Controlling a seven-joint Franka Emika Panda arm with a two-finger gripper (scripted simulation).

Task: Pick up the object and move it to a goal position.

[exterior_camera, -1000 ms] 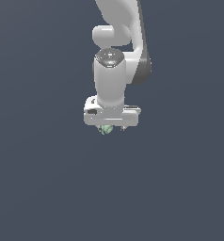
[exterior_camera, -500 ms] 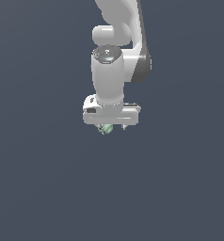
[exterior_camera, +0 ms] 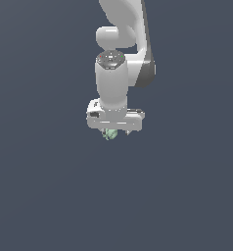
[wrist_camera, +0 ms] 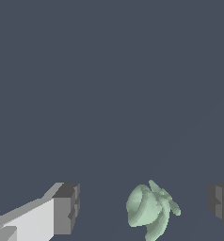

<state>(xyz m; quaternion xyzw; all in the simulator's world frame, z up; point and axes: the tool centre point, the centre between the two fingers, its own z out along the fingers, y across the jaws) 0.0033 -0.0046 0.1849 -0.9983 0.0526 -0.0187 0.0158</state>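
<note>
The white robot gripper (exterior_camera: 115,131) hangs over the tiny pale mint-green lumpy object (wrist_camera: 150,209), its dark-padded fingers (wrist_camera: 67,208) spread wide with the object between them, nearer the far pad and touching neither. Whether it rests on the dark grey floor (exterior_camera: 45,196) is hard to tell. Closing off-centre like this could nudge the lump aside and spoil the pinch.

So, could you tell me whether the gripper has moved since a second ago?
Yes, slightly: the gripper has shifted and turned a little in the exterior view, though the plain background offers no fixed reference.
</note>
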